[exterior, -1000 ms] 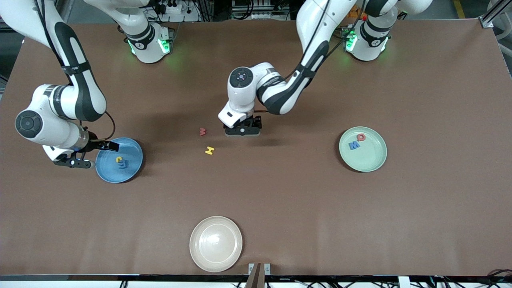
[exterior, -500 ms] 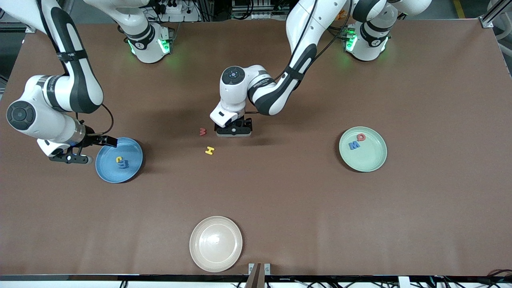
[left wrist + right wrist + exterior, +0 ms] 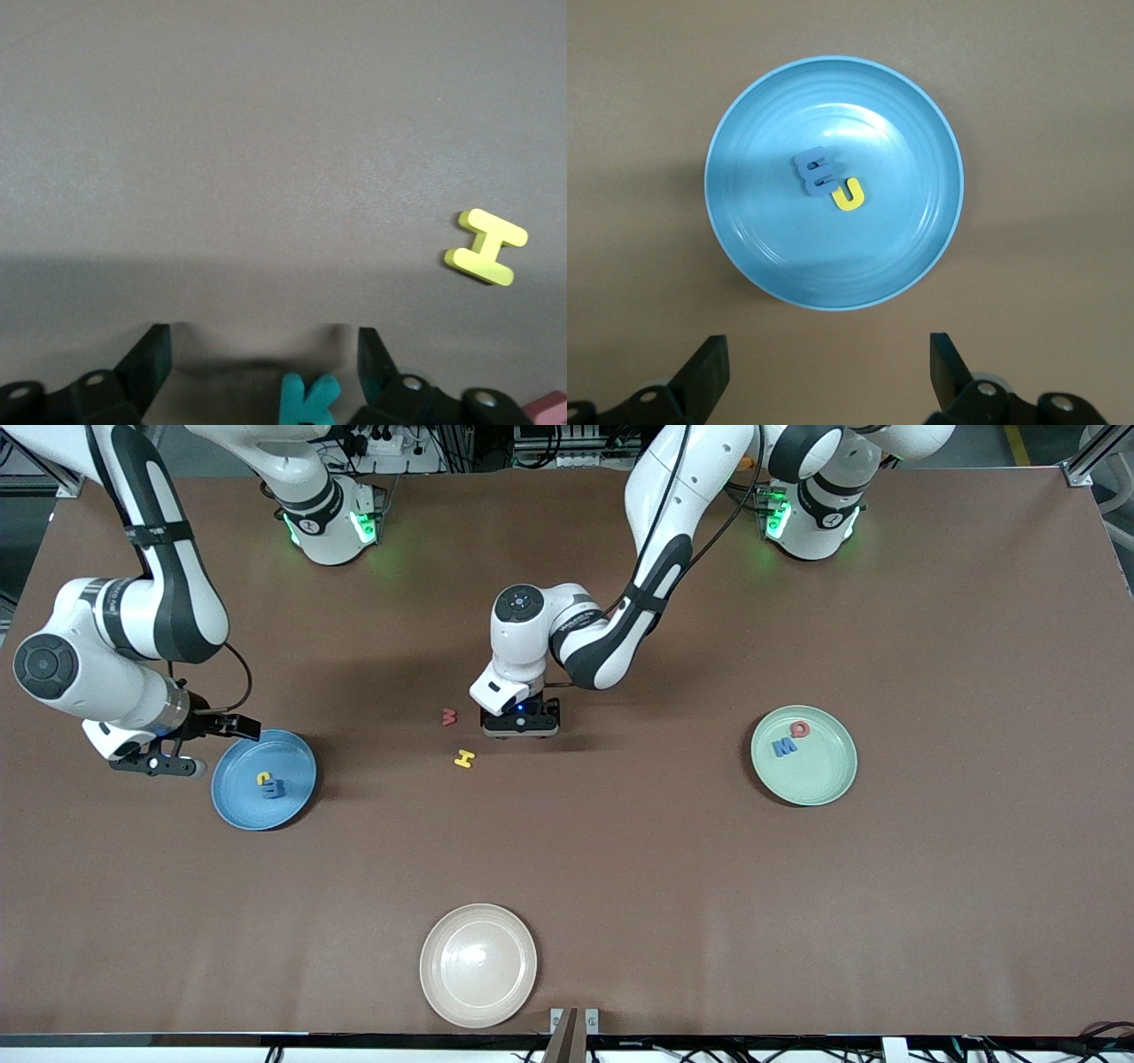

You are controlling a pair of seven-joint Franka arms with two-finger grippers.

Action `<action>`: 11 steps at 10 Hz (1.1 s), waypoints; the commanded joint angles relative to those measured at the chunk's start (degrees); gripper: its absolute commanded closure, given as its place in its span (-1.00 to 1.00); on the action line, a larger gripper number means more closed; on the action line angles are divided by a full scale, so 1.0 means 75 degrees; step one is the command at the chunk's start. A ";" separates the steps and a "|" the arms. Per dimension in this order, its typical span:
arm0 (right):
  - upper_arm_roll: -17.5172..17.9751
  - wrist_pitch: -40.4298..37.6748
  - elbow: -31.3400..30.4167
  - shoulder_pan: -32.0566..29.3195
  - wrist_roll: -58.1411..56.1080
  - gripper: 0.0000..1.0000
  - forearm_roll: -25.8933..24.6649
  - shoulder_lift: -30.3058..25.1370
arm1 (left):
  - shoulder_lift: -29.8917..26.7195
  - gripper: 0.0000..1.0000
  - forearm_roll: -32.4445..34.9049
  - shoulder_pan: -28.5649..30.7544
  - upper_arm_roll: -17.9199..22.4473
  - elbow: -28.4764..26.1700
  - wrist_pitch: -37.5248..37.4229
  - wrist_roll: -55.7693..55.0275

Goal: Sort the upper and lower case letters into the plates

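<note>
Brown table, frame left: right gripper (image 3: 174,755) has drawn back off the blue plate (image 3: 298,755), fingers open, empty. Centre: left gripper (image 3: 521,724) has shifted toward the red letter (image 3: 450,716) and H (image 3: 464,758), fingers open astride the teal K (image 3: 310,400), grasp imminent. Green plate (image 3: 833,775) lies mid-right.

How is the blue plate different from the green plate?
The blue plate is sky blue; the green plate is pale mint. The blue plate holds a yellow letter touching a blue letter; the green plate holds a red letter and a blue M. The blue plate sits toward the right arm's end of the table, the green plate toward the left arm's. Both are round, shallow and the same size.
</note>
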 commanded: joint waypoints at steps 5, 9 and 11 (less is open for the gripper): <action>0.0012 0.0043 -0.0409 -0.0023 -0.0074 -1.00 0.0051 -0.0472 | 0.0252 -0.21 0.0199 -0.0343 0.0106 0.0185 -0.0318 -0.0727; 0.0012 0.0032 -0.0397 -0.0011 -0.0074 -1.00 0.0051 -0.0472 | 0.0240 -0.18 0.0082 -0.0343 0.0060 0.0208 -0.0634 -0.0832; 0.0012 0.0032 -0.0386 -0.0011 -0.0074 -1.00 0.0051 -0.0472 | 0.0228 -0.18 0.0070 -0.0401 -0.0057 0.0243 -0.0634 -0.1042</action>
